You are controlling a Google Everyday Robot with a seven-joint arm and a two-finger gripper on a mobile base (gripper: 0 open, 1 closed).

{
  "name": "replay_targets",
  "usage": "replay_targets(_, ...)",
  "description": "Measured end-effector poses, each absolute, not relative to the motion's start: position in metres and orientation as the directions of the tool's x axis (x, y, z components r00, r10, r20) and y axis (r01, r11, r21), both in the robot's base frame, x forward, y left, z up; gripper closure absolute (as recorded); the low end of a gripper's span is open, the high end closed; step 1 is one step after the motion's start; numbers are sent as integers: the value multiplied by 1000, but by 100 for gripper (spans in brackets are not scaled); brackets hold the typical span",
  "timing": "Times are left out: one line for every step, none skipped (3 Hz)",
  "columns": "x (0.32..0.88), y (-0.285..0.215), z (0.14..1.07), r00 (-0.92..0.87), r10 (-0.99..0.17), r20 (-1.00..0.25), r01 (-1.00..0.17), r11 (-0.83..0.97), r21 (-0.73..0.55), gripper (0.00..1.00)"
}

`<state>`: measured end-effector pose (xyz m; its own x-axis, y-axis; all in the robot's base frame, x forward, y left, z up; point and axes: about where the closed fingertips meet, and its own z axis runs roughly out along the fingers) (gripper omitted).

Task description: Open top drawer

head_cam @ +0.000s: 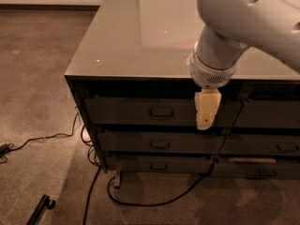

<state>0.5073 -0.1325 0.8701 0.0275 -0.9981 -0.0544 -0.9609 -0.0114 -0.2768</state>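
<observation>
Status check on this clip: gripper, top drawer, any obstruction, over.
Gripper hangs in front of top drawer, right of its pull. Drawer shut, pull ungrasped. Cable on floor below, off the path.

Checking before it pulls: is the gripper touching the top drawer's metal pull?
Apart. The camera view shows the gripper right of the pull, with bare top drawer front between them.

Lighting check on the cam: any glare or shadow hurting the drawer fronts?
Camera view: dim warm light; broad pale glare on the glossy cabinet top; top drawer sits in the overhang's shadow, its pull low-contrast; the pincer, hanging before that drawer's right end, is far brighter than the fronts.
</observation>
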Motion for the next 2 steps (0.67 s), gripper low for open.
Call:
replay_targets(511, -135, 871, 16, -999, -36, -958, -4, -287, 0)
replay_targets(511, -132, 864, 50, -994, -94, -962, -23, -272, 0)
